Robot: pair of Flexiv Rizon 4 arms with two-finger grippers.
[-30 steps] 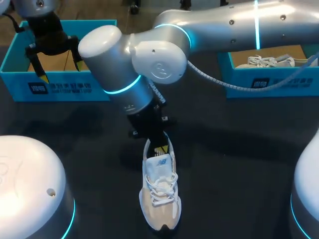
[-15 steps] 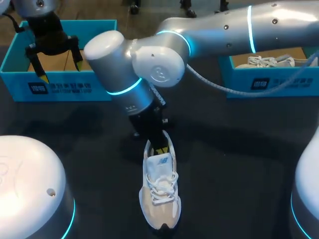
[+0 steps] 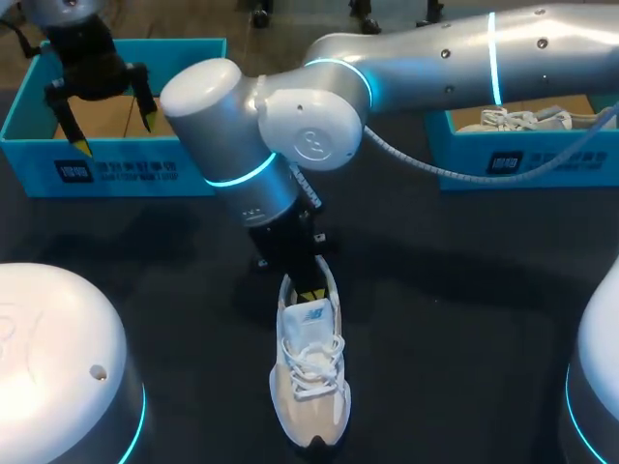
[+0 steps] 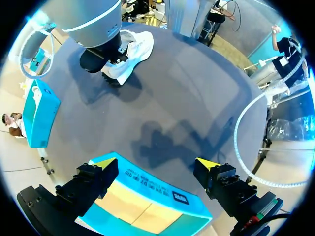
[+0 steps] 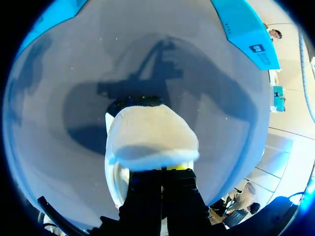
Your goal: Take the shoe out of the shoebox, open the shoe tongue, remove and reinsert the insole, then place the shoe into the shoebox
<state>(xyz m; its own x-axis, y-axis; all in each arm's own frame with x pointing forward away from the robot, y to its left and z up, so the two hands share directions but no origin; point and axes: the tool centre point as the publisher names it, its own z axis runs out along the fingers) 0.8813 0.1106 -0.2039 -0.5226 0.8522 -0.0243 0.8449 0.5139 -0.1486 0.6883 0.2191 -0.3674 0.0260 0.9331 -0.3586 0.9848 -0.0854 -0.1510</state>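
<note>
The head camera is looking down on the desk (image 3: 464, 290) from behind. The left wrist camera is viewing the shoe (image 3: 309, 372) from afar, the right closely.

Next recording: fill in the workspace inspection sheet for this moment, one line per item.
Surface: dark table, bare apart from shadows around the shoe.
Job's things: shoe upright at the centre, toe toward the robot; left shoebox open, no shoe seen inside; right shoebox holding a second shoe.
Clutter: nothing seen.
Grippers: left gripper open above the left shoebox; right gripper in the shoe's heel opening, hold unclear.
Cables: grey ribbed cable hanging from the right arm.
Surroundings: nothing seen touching table or arms.
</note>
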